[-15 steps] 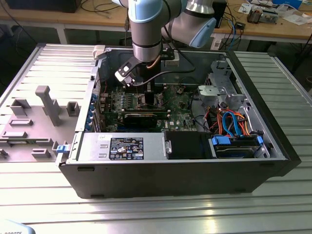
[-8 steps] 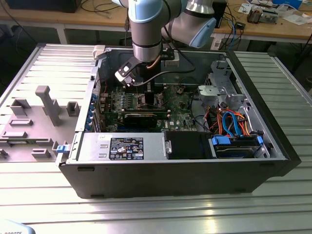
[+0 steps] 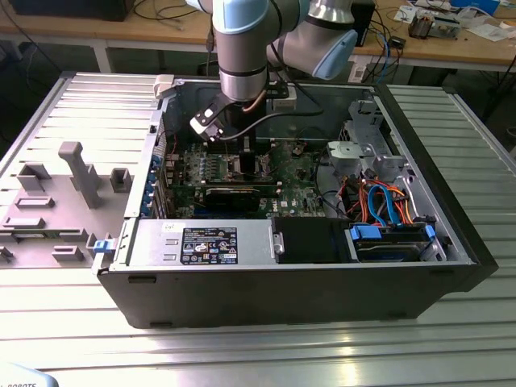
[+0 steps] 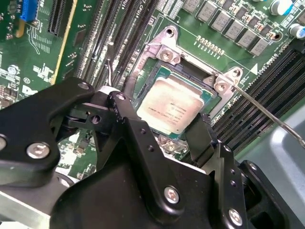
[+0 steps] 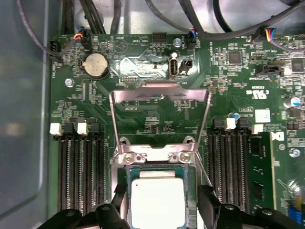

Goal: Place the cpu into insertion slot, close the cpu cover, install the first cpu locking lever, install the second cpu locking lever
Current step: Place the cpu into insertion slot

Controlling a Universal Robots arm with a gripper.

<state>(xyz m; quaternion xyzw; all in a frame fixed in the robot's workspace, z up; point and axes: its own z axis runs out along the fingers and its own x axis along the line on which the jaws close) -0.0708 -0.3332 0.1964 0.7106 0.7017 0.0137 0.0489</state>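
The cpu lies flat in the socket, top up; gripper straddles it, jaws apart.

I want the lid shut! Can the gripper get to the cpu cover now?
Probably yes. The cpu cover stands open right beside the cpu, over which the gripper hovers, and nothing visible lies between them.

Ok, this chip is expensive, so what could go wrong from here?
The end effector straddles the cpu; lifting away off-axis could drag or tilt it. The cpu cover is open, and shutting it on a tilted chip might damage it. The locking lever juts out sideways and could snag the end effector.
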